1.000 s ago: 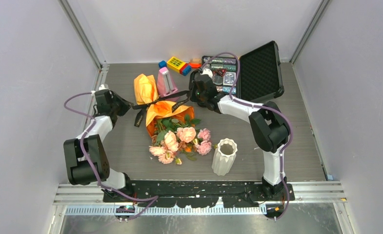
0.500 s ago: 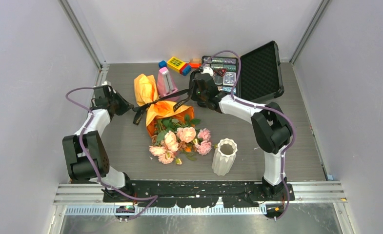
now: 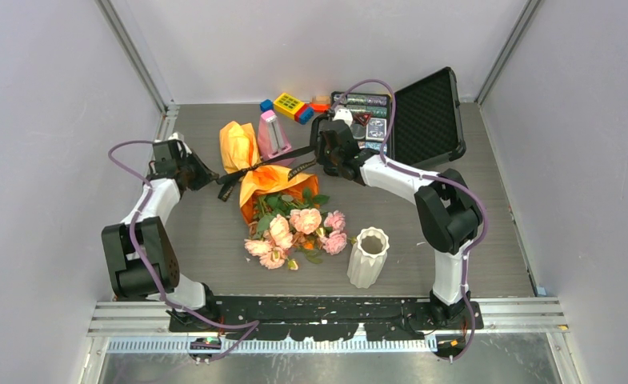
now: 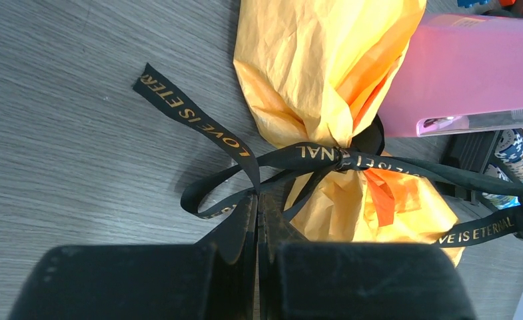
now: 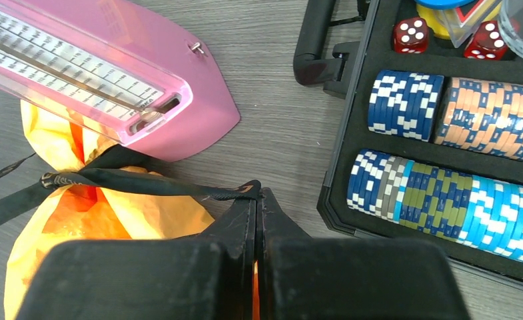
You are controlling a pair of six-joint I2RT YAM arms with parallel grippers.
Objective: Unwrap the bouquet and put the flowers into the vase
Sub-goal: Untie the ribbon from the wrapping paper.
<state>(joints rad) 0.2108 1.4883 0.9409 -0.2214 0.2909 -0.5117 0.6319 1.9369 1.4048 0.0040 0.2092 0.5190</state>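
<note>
The bouquet point(image 3: 272, 186) lies mid-table in crinkled orange paper point(image 4: 312, 60), its pink and peach flowers point(image 3: 298, 228) spilling toward the near edge. A black ribbon point(image 4: 312, 155) is knotted round the paper's neck and stretches out to both sides. My left gripper point(image 4: 257, 195) is shut on the ribbon's left part, where a loop and a loose tail hang. My right gripper point(image 5: 257, 190) is shut on the ribbon's right end point(image 5: 145, 181). In the top view, the left gripper point(image 3: 209, 179) and right gripper point(image 3: 312, 162) flank the bouquet. The white ribbed vase point(image 3: 368, 256) stands upright at the near right.
A pink metronome-shaped object point(image 3: 273, 134) stands just behind the bouquet, close to the ribbon. An open black case point(image 3: 426, 116) with poker chips point(image 5: 445, 133) and dice sits at the back right. Coloured toy blocks point(image 3: 290, 106) lie along the back edge.
The grippers have drawn slightly apart, the right one shifting to the right. The ribbon now runs straighter and tauter between them. The bouquet and vase have not moved.
</note>
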